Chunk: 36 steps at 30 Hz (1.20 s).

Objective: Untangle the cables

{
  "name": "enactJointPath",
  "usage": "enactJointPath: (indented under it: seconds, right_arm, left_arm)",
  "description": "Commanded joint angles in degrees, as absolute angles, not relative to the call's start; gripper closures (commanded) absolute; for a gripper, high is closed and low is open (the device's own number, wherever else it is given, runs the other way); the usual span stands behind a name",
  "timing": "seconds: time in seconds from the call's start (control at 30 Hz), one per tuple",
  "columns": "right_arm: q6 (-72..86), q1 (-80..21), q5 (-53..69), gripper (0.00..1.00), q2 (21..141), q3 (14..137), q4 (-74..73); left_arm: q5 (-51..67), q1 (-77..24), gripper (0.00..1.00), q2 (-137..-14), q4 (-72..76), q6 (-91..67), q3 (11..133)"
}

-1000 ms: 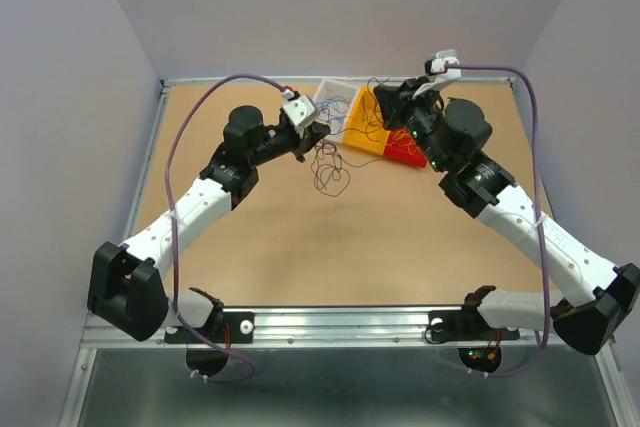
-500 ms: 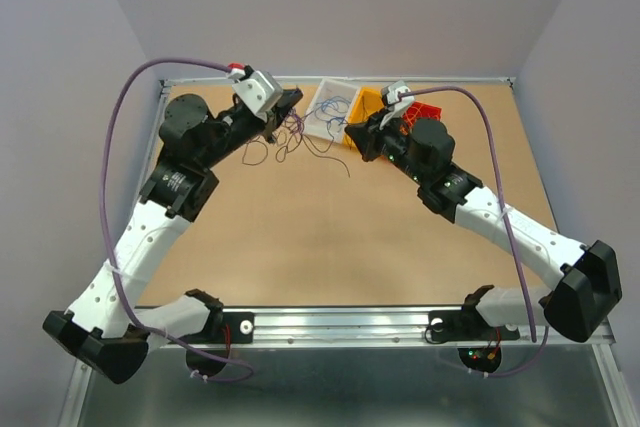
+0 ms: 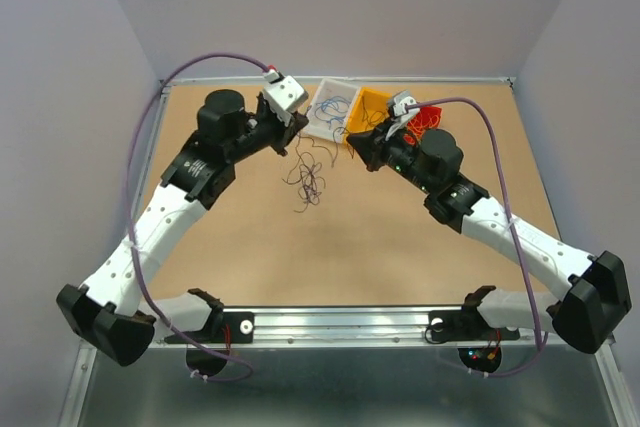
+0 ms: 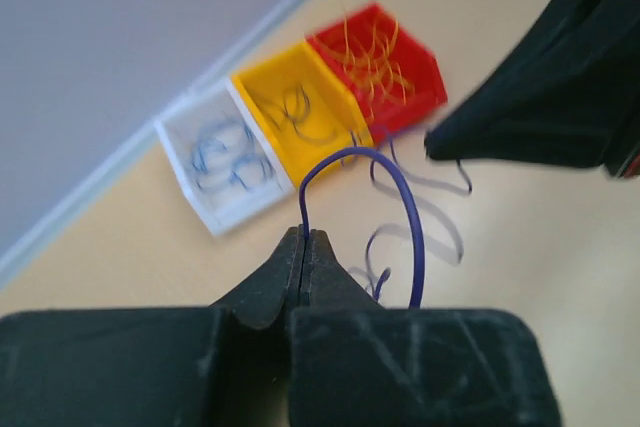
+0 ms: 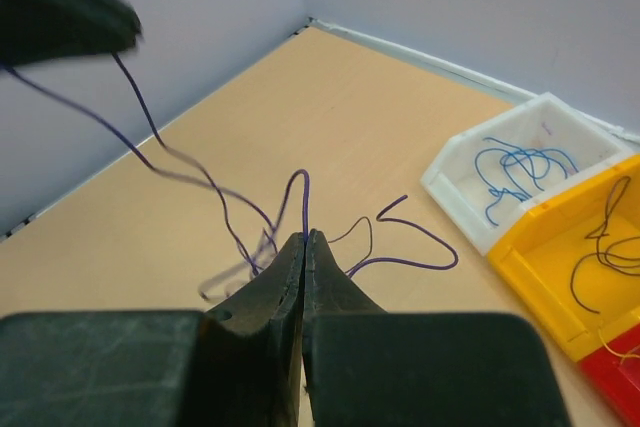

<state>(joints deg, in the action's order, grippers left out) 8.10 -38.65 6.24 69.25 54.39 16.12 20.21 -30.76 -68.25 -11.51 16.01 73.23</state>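
Dark purple cables (image 3: pixel 306 175): loose tangle over far-centre of table (image 3: pixel 400 247), strung between both claws. Left gripper (image 4: pixel 303 239) pinched fully closed on purple loop. Right gripper (image 5: pixel 304 238) likewise clamped tight on purple strand. Just beyond tangle, row of bins at far edge: white bin (image 5: pixel 452 192) with blue wires (image 5: pixel 520 169), yellow bin (image 3: pixel 372 99) beside it, red bin (image 4: pixel 425 97) rightmost, partly behind right arm.

Far edge crowded, near half of the surface open.
The surface (image 3: pixel 340 247) lies bare between the arms. At the far edge a white bin (image 3: pixel 318 122), yellow bin (image 3: pixel 375 97) and red bin (image 3: pixel 432 119) stand side by side. Thin cables (image 3: pixel 305 172) trail before them, seemingly strung from left gripper (image 3: pixel 284 139) to right gripper (image 3: pixel 352 137).
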Motion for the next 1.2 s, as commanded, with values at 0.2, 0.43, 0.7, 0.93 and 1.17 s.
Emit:
enactJointPath:
  seconds: [0.2,0.43,0.7,0.93,1.17]
  right_arm:
    - [3.61,-38.76,27.85,0.99,66.53,47.64,29.09]
    - [2.72,-38.67,35.59,0.99,73.20,49.75,32.16]
    - [3.69,-38.67,29.36,0.99,77.69,48.43,38.83]
    - [4.92,-38.76,29.88,0.92,82.08,49.04,43.50]
    - [6.15,-38.67,34.01,0.86,84.64,49.13,47.27]
  left_arm:
    - [25.39,-31.11,1.00,-66.62,-8.35,16.09,70.58]
    - [30.76,-31.11,1.00,-67.32,-7.30,15.64,69.70]
    - [36.65,-31.20,1.00,-66.97,-4.05,17.23,64.43]
    - [39.46,-31.11,1.00,-67.94,-2.90,18.28,63.54]
    - [38.85,-31.20,1.00,-66.71,-2.11,18.81,62.75]
